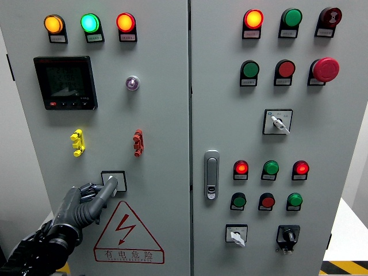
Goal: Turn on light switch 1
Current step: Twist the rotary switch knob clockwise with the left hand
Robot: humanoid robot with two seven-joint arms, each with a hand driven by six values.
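- The grey control cabinet (167,115) is filling the frame.
- The left hand (92,198) is reaching up from the lower left, thumb and fingers closed around a switch's knob.
- Their tips are touching the square switch (117,179) at lower-left centre, above the warning triangle (127,233).

Cabinet door (161,115): painted sheet metal, matt grey, smooth. Pilot lamps (89,23): glossy translucent plastic lenses. Door handle (211,174): satin silver metal. Left hand (92,198): matt dark plastic and grey metal. Warning label (127,233): smooth printed film.
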